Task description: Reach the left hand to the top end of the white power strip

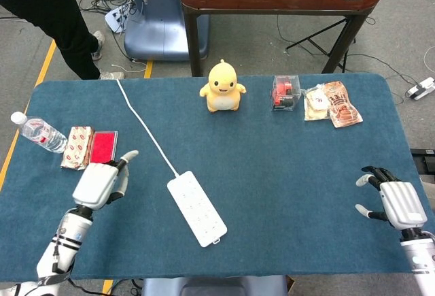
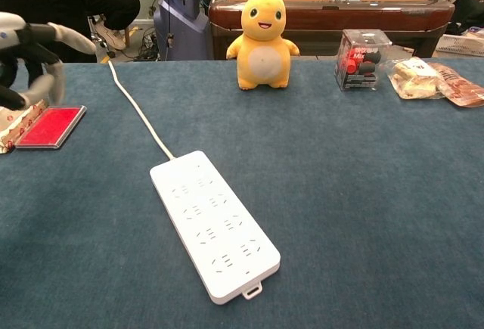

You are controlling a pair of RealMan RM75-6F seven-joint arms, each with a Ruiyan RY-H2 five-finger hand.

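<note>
Blue felt is covering the tabletop (image 1: 285,173), where the flat, smooth white power strip (image 1: 196,207) is lying near the front edge, its long axis diagonal, cord end pointing toward the back-left corner. The left robot hand (image 1: 102,182) is hovering well apart near the left edge, fingers spread and empty; the right robot hand (image 1: 393,201) is sitting likewise spread at the right edge.

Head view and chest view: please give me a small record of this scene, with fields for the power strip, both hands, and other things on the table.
power strip: white power strip flat on the blue table, untouched, cord running to the far edge
left hand: left hand raised, holds nothing, apart from the strip
right hand: right hand at the table's near right edge, fingers spread, empty
far side: yellow plush toy, clear box, snack packets
left side: water bottle, red pad
</note>
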